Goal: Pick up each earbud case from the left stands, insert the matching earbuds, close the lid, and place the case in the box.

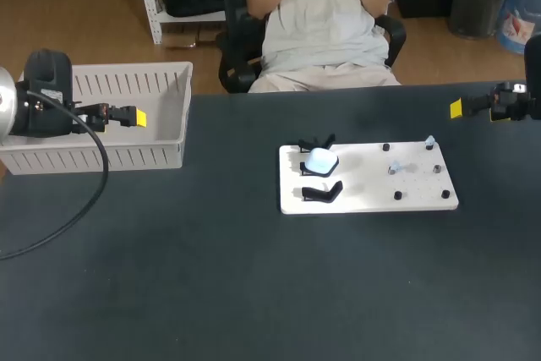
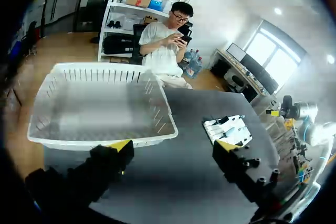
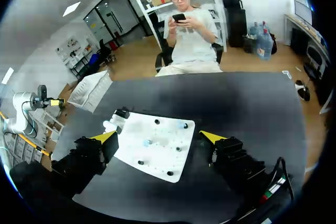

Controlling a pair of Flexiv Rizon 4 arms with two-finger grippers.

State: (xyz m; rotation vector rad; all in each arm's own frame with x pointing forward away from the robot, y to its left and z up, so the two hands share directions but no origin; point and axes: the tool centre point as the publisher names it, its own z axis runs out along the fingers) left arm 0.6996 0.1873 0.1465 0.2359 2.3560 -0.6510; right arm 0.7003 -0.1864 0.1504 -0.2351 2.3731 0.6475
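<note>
head view: one earbud case point(image 1: 320, 160), pale and rounded, sits on the middle of three black stands point(image 1: 323, 193) at the left end of a white board point(image 1: 368, 200). the other two stands are bare. two tiny pale earbuds point(image 1: 395, 168) sit among the pegs further right on the board. the board lies flat on the dark worktop point(image 1: 211, 293). the white slatted box point(image 1: 93, 158) is well apart at the far left. the left gripper point(image 1: 133, 116) hangs over the box. the right gripper point(image 1: 456, 108) hangs off the board's right end, touching nothing.

handling guess: the case looks like a small hard plastic shell, light, smooth and likely slippery on its curves. best pinched across its two flatter sides, low on the body so the lid stays free. the earbuds look very light and easy to flick away, so a gentle pinch on the stem.

left wrist view: fingers spread wide, nothing between them, empty. the box's near wall is just ahead of the left gripper and the board is further off beyond one finger. the case is too small to make out here.

right wrist view: the right gripper's fingers are also spread wide and empty. the board lies ahead between them, not touched. the case is at the board's far corner beside a stand, and one earbud is mid-board, the other near the far right corner.
</note>
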